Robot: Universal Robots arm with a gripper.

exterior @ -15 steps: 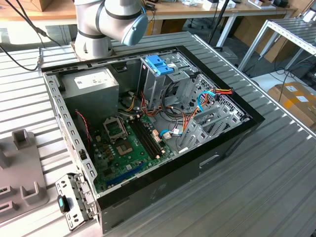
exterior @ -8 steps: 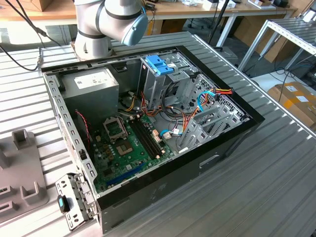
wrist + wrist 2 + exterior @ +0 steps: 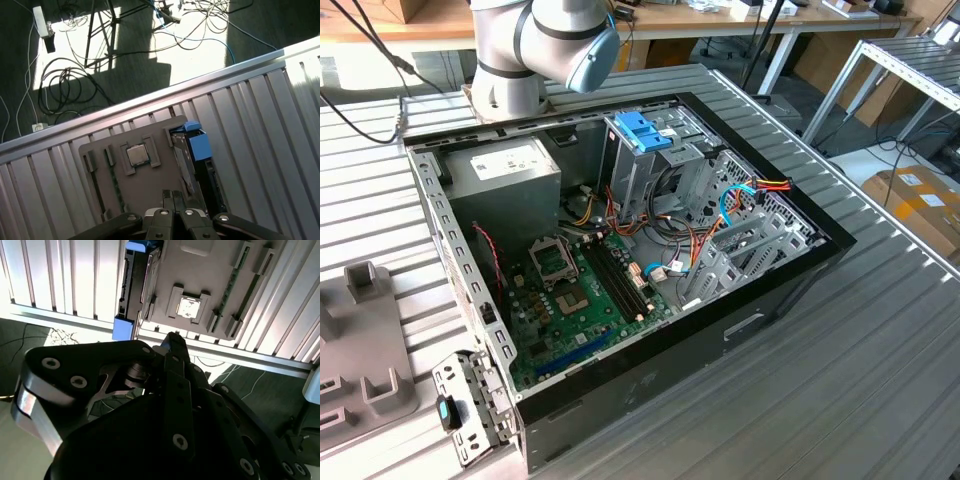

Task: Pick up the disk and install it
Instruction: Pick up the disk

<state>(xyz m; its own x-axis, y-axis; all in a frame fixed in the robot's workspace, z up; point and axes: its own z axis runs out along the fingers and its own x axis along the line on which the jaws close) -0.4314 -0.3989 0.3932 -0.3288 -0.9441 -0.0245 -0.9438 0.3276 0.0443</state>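
The disk (image 3: 186, 162) stands on edge in a slot of a grey holder plate (image 3: 150, 187), with a blue rail (image 3: 199, 146) on its side. In the second wrist view the disk (image 3: 136, 287) shows with blue rail ends at both ends. My gripper (image 3: 173, 196) hovers above the holder plate, close beside the disk and apart from it. Its two black fingers press together with nothing between them. In the second wrist view the gripper (image 3: 172, 339) points at the plate's edge near the disk.
A processor chip (image 3: 136, 154) and memory sticks (image 3: 114, 182) lie on the same plate. The open computer case (image 3: 620, 250) sits on the ribbed metal table (image 3: 840, 380), with a blue-handled drive cage (image 3: 645, 132), a grey power-supply box (image 3: 510, 172) and loose cables inside. Floor cables lie beyond the table edge.
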